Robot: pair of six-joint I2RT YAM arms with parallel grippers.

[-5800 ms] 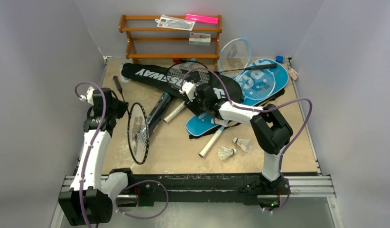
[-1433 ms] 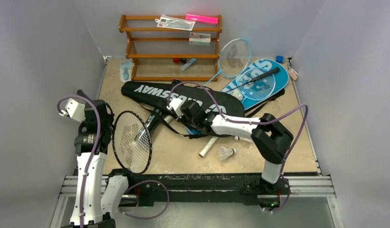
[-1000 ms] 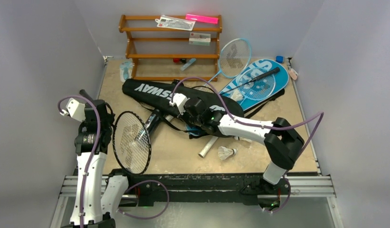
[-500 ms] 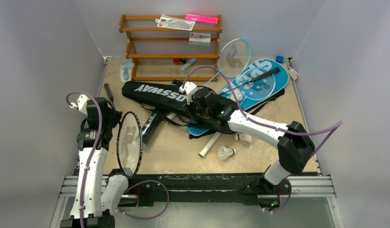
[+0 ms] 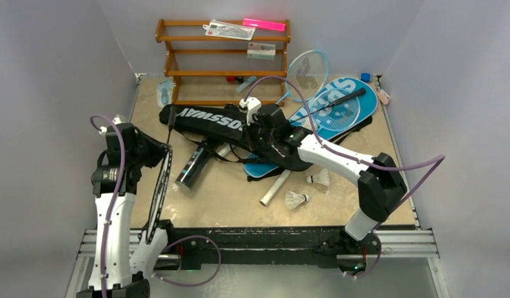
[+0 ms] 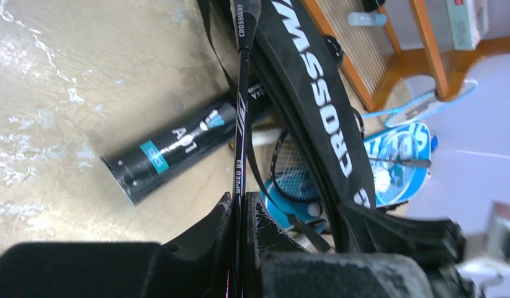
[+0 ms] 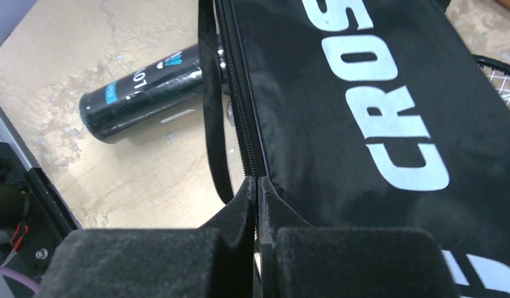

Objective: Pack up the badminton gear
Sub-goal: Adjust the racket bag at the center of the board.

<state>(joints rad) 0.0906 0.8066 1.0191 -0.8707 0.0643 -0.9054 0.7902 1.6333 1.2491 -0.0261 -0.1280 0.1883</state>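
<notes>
A black racket (image 6: 241, 124) is clamped by its shaft in the left jaws at the left side of the desk (image 5: 228, 198); the black cover (image 5: 203, 117), at mid-desk, is pinched along its zip by the right jaws.

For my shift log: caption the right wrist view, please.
Right gripper shut on the zipper edge of the black CROSSWAY cover; black tube beyond.

The rack (image 5: 196, 73) is set at the table's (image 5: 228, 202) back. Before it the CROSSWAY cover (image 5: 206, 119) is laid, the tube (image 5: 193, 166) nearer, the SPORT cover (image 5: 348, 105) right, shuttlecocks (image 5: 295, 200) front-right.
</notes>
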